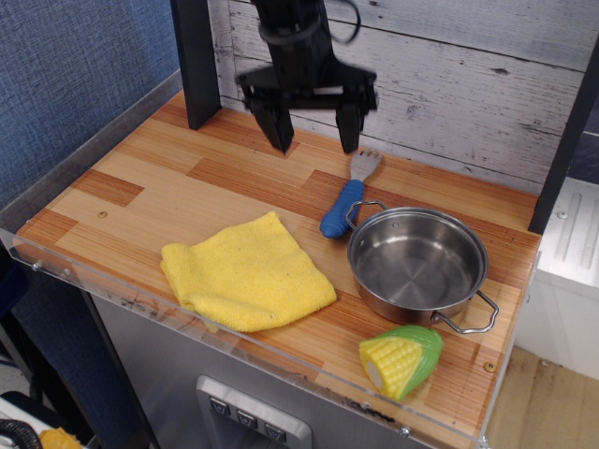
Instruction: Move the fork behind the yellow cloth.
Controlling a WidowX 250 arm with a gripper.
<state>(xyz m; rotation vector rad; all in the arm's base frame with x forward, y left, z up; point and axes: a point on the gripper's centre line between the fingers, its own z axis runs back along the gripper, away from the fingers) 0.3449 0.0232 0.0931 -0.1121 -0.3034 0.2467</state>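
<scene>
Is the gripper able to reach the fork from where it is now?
Probably yes. The open gripper hangs above and just left of the fork, which lies uncovered on the table; only the steel pot sits close by its handle.

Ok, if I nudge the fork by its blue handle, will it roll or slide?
The fork probably slides more than rolls: its flat tined head should stop it turning. The thick ribbed handle likely grips well. It looks stiff and light.
</scene>
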